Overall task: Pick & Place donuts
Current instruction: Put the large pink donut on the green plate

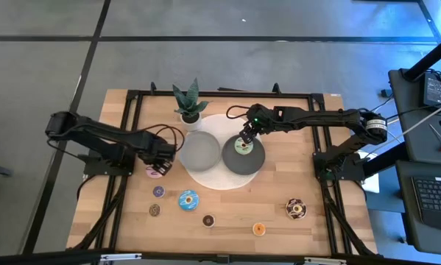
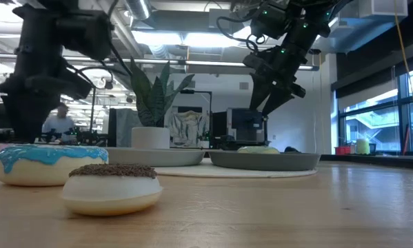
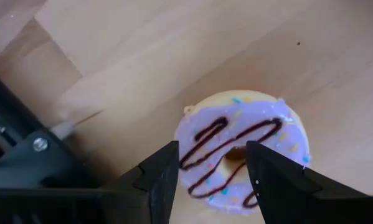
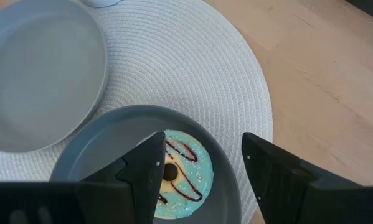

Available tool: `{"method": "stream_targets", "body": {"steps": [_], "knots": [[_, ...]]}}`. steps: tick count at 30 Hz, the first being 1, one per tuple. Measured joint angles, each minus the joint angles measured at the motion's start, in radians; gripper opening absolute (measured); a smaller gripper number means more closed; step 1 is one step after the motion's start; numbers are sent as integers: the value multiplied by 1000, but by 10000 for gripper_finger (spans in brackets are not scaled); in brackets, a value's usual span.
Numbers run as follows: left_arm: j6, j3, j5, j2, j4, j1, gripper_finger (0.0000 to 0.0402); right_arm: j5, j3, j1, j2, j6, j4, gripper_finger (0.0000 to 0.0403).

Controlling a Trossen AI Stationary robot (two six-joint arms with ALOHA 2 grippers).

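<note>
A purple-iced donut (image 3: 242,146) with a brown zigzag lies flat on the wood at the table's left (image 1: 156,171). My left gripper (image 3: 211,180) hangs open just above it, pointing down, with one finger on either side of its hole (image 1: 160,160). A pale blue-green donut (image 4: 180,174) lies in the dark grey plate (image 4: 99,162). My right gripper (image 4: 202,165) stands open above that plate (image 1: 245,138) with nothing between its fingers. Several more donuts lie along the near half of the table, among them a blue one (image 1: 188,199) and an orange one (image 1: 259,229).
A light grey plate (image 1: 199,149) and the dark grey plate (image 1: 244,158) rest side by side on a round white placemat (image 1: 219,179). A potted plant (image 1: 189,103) stands behind them. In the low view a blue donut (image 2: 44,162) and a brown one (image 2: 109,186) lie close to the camera.
</note>
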Motion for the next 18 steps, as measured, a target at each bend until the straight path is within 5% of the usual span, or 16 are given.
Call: {"method": "stream_targets", "body": {"steps": [18], "knots": [[86, 0, 40, 90, -42, 2, 180, 0, 0, 0, 0, 0, 0, 213]]}}
